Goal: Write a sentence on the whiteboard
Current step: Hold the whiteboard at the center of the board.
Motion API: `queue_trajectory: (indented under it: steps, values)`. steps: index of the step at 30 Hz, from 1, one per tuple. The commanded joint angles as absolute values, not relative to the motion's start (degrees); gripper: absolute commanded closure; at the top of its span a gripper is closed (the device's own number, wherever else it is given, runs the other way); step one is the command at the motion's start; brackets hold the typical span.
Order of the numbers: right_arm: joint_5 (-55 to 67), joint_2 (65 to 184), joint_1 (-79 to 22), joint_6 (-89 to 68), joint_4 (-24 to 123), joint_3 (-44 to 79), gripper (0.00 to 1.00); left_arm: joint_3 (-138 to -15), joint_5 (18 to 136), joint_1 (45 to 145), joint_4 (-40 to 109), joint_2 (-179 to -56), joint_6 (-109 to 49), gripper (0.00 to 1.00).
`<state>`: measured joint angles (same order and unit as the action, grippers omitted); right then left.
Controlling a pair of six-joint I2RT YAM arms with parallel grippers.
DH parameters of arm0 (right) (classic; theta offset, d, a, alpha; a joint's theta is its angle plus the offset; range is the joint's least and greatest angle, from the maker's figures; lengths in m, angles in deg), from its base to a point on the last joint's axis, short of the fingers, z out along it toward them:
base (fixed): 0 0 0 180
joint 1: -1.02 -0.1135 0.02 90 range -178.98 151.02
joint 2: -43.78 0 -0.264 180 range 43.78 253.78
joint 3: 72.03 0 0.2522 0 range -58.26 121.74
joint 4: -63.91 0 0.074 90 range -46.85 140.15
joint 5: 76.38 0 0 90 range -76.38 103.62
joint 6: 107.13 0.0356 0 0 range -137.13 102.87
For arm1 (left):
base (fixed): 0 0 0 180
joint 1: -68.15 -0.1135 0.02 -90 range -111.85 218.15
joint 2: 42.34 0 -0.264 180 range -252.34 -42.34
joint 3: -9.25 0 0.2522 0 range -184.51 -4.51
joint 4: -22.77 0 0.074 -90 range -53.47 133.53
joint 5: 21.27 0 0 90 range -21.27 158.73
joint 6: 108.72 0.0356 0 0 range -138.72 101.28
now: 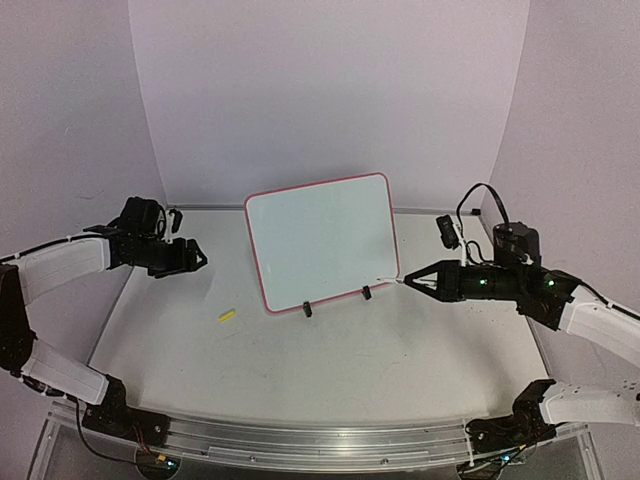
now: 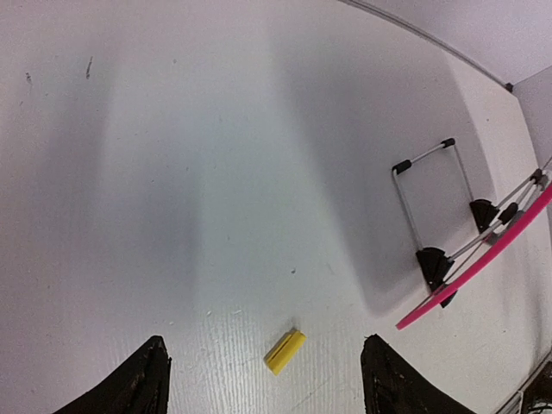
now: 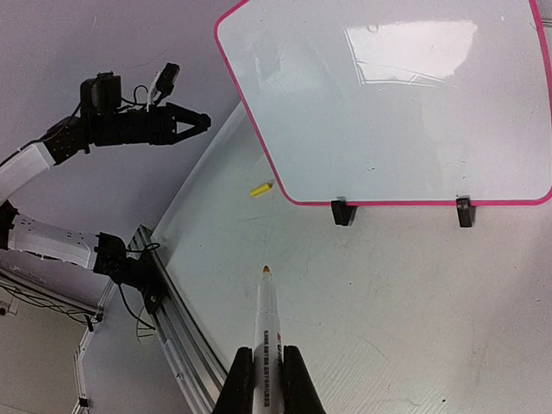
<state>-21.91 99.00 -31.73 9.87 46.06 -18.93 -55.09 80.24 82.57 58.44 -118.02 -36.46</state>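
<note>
We record the whiteboard face as smooth and glossy; a bright reflection lies near its top edge. Its thin pink-red frame looks like smooth plastic, and the two black feet like matt plastic. The stand behind it reads as bare metal rod with black caps. The counter is matt white, with scattered specks and scuffs in the left wrist view. The yellow cap looks like smooth plastic. The marker barrel in the right hand is glossy white plastic. The rail at the counter's near edge is brushed metal.
</note>
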Motion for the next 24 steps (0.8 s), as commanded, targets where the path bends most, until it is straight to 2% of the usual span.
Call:
queue_trajectory:
  steps: [1,8,14,19,24]
  values:
    - [-20.46,100.83,-33.94,12.46,53.75,-18.31,1.0,-59.88,91.04,82.22,52.06,-118.09,-38.2,0.25]
    - [-11.77,108.77,-41.61,10.96,56.94,-12.26,1.0,-76.52,104.29,82.24,53.44,-129.4,-35.38,0.26]
    - [-8.03,117.3,-45.6,11.6,62.73,-6.75,1.0,-85.4,117.41,82.37,56.22,-138.78,-27.93,0.27]
    - [-6.81,124.0,-46.68,11.88,66.21,-2.68,1.0,-87.1,121.02,83.66,58.32,-142.64,-21.04,0.28]
    - [-6.68,128.65,-47.04,11.57,67.41,1.53,1.0,-84.78,124.58,84.93,56.72,-143.09,-18.83,0.38]
